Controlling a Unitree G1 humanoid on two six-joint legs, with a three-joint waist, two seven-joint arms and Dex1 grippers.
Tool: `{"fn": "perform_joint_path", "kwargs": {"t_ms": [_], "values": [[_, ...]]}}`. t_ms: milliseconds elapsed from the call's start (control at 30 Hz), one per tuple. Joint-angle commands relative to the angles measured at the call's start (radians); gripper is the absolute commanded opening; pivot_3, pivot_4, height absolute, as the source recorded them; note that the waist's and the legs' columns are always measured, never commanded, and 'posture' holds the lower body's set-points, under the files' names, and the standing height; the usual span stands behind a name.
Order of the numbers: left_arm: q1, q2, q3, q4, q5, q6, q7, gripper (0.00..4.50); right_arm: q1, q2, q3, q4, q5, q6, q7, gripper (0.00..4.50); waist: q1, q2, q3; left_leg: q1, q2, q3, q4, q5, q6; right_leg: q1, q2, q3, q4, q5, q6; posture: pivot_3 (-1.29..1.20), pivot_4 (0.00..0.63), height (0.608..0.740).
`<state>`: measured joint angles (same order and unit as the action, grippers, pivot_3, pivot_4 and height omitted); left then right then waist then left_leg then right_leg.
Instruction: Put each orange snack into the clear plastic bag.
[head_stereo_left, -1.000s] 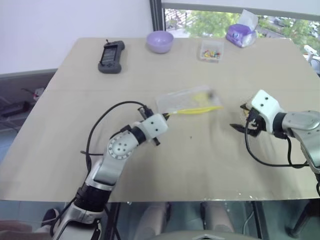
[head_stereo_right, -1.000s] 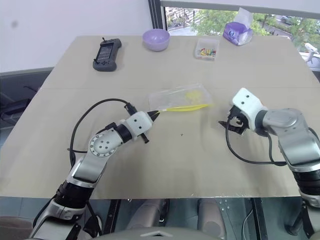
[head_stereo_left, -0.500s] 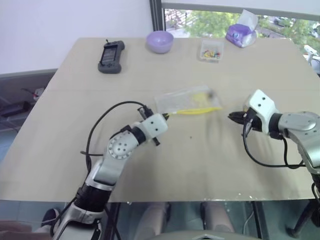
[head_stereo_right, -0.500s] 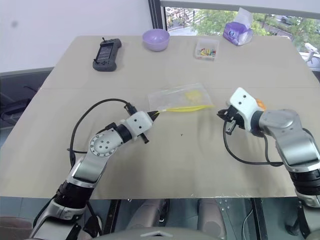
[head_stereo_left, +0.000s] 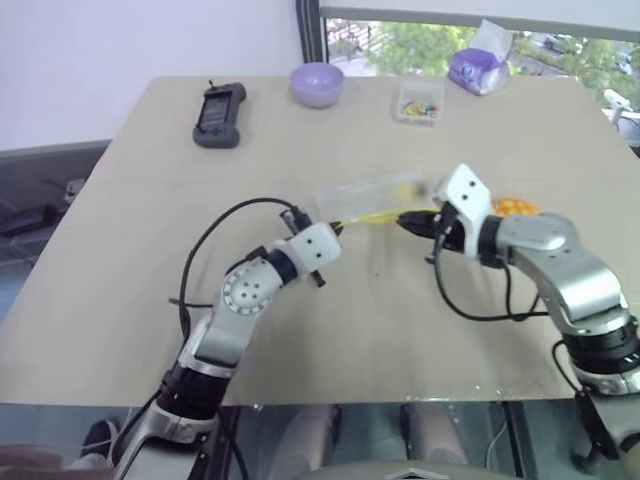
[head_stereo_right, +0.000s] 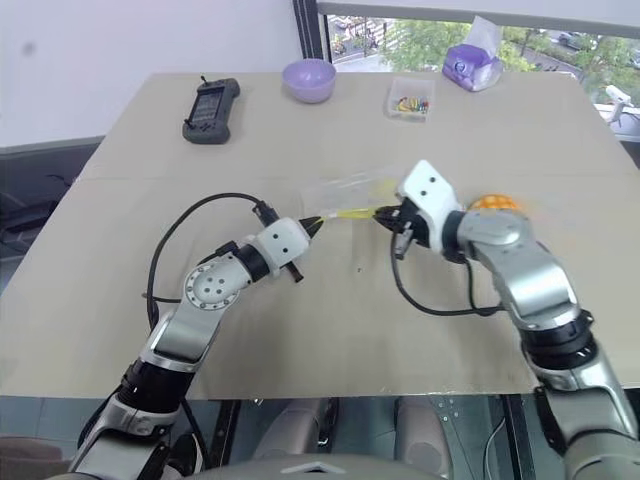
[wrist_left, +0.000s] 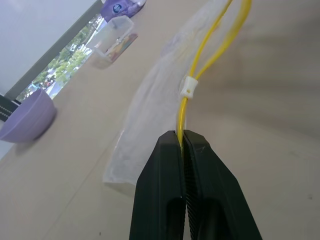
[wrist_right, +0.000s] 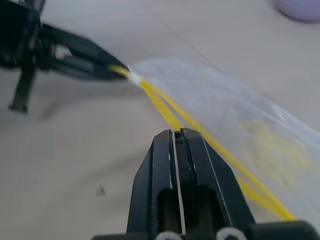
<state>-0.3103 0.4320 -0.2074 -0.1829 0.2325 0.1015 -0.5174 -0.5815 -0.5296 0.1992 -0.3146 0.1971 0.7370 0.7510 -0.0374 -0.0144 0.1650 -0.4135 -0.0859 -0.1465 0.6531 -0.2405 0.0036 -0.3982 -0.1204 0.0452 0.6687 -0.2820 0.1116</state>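
The clear plastic bag lies mid-table, its yellow seal strip lifted toward me. My left gripper is shut on one end of that strip, which runs out from between its fingertips. My right gripper is shut, its tip right at the strip's other stretch; whether it pinches the strip I cannot make out. One orange snack, round and golden, sits on the table behind my right forearm, apart from the bag.
Along the table's far edge stand a black handheld device, a purple bowl, a small clear box of colourful bits and a purple tissue pack. A window lies beyond them.
My right gripper has swung left from beside the orange snack to the bag's yellow strip, and its fingers have shut. The snack now shows behind the forearm. The left gripper has kept still.
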Motion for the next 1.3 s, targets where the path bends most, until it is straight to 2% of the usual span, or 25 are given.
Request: {"fn": "perform_joint_path", "kwargs": {"t_ms": [33, 467, 700, 800, 1000, 1033, 1067, 1300], "values": [[-0.008, -0.004, 0.001, -0.029, 0.002, -0.009, 0.008, 0.00, -0.030, 0.038, -0.004, 0.057, -0.014, -0.020, -0.045, 0.12, 0.001, 0.000, 0.000, 0.000, 0.000, 0.000, 0.000, 0.000, 0.000, 0.000, 0.000, 0.000, 0.000, 0.000, 0.000, 0.00, 0.150, 0.740], [0.001, -0.009, -0.010, -0.050, 0.002, -0.005, -0.005, 0.00, -0.126, 0.210, -0.086, 0.316, -0.037, -0.067, -0.227, 0.12, -0.006, 0.000, 0.000, -0.001, 0.000, 0.003, 0.001, 0.000, 0.000, -0.006, 0.000, 0.004, 0.006, 0.000, 0.000, 0.00, 0.150, 0.740], [-0.031, -0.016, -0.024, -0.028, -0.004, -0.026, -0.017, 0.00, -0.138, 0.202, 0.130, 0.430, -0.229, -0.357, -0.192, 0.12, -0.007, 0.000, 0.000, -0.001, 0.000, 0.006, 0.001, 0.000, 0.000, -0.008, 0.000, 0.005, 0.009, 0.000, 0.000, 0.00, 0.150, 0.740], [-0.033, -0.013, -0.025, -0.029, -0.007, -0.030, -0.021, 0.00, -0.169, 0.169, 0.185, 0.545, -0.325, -0.535, -0.192, 0.92, -0.007, 0.000, 0.000, -0.001, 0.000, 0.006, 0.001, 0.000, 0.000, -0.008, 0.000, 0.005, 0.009, 0.000, 0.000, 0.00, 0.150, 0.740], [-0.026, -0.010, -0.022, -0.036, -0.008, -0.033, -0.021, 0.00, -0.203, 0.105, 0.249, 0.673, -0.468, -0.804, -0.190, 3.58, -0.007, 0.000, 0.000, -0.001, 0.000, 0.006, 0.001, 0.000, -0.001, -0.008, 0.000, 0.005, 0.009, 0.000, 0.000, 0.00, 0.150, 0.740], [-0.025, -0.010, -0.021, -0.038, -0.007, -0.032, -0.020, 0.00, -0.205, 0.097, 0.251, 0.684, -0.482, -0.834, -0.189, 4.19, -0.008, 0.000, 0.000, -0.001, 0.000, 0.006, 0.001, 0.001, -0.001, -0.008, 0.000, 0.005, 0.009, 0.000, 0.000, 0.00, 0.150, 0.740], [-0.024, -0.010, -0.020, -0.039, -0.007, -0.031, -0.018, 0.00, -0.207, 0.091, 0.252, 0.692, -0.496, -0.858, -0.187, 4.49, -0.009, 0.000, 0.000, -0.001, 0.000, 0.006, 0.001, 0.001, -0.001, -0.008, 0.000, 0.005, 0.009, 0.000, 0.000, 0.00, 0.150, 0.740], [-0.021, -0.012, -0.020, -0.035, -0.004, -0.035, -0.013, 0.00, -0.220, 0.072, 0.254, 0.723, -0.562, -0.981, -0.179, 4.49, -0.008, 0.000, 0.000, -0.001, 0.000, 0.006, 0.001, 0.001, -0.001, -0.008, 0.000, 0.005, 0.009, 0.000, 0.000, 0.00, 0.150, 0.740]]}}
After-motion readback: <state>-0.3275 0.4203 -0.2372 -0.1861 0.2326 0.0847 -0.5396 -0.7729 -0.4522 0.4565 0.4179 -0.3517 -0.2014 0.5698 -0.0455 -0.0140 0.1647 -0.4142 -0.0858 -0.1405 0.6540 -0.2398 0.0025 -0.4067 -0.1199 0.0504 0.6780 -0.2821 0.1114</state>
